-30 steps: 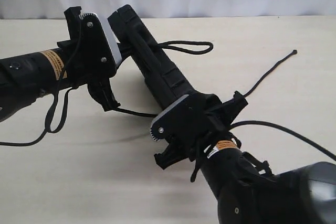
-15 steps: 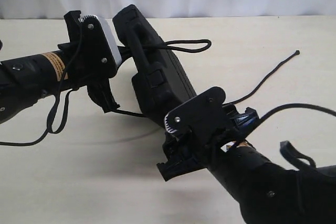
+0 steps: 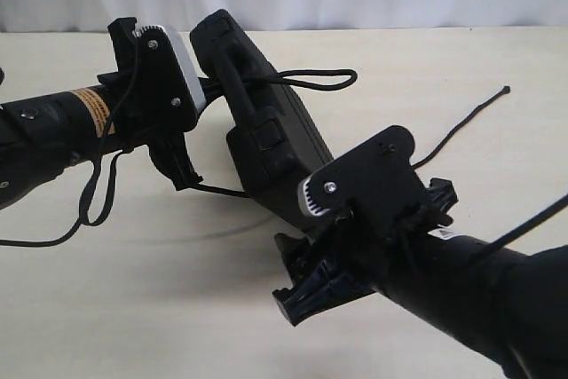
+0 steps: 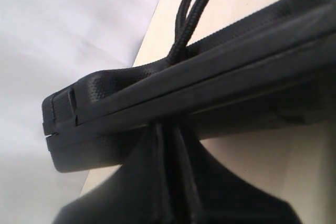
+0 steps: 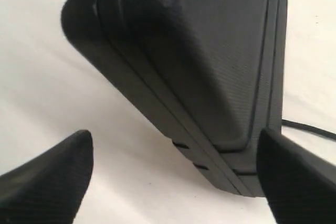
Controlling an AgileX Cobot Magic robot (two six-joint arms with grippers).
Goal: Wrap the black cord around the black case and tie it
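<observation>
Exterior view: the black case [image 3: 266, 130] is at centre frame, tilted, w/ its upper end raised above the beige table [image 3: 133, 290]. The left gripper [image 3: 202, 88] reaches in from the left & is clenched on the cord beside that upper end. The black cord [image 3: 312, 78] makes a long loop sticking out to the right near the case's top. Another stretch lies on the table, its knob end far right, well apart from the case. The right gripper [image 3: 297, 241] is at lower right, in front of the case's lower end & hiding it.

Left wrist view: the case's edge [image 4: 210, 87] runs across the frame w/ both dark fingers [image 4: 173, 182], shut together, below it. Two cord strands [image 4: 184, 19] cross over the edge.

Right wrist view: the case [image 5: 199, 51] fills the upper frame. The fingers [image 5: 50, 179] are spread wide, released, holding nothing. One fingertip overlaps the case's corner; contact unclear. A thin cord strand [image 5: 307, 126] lies on the table beside the case.
</observation>
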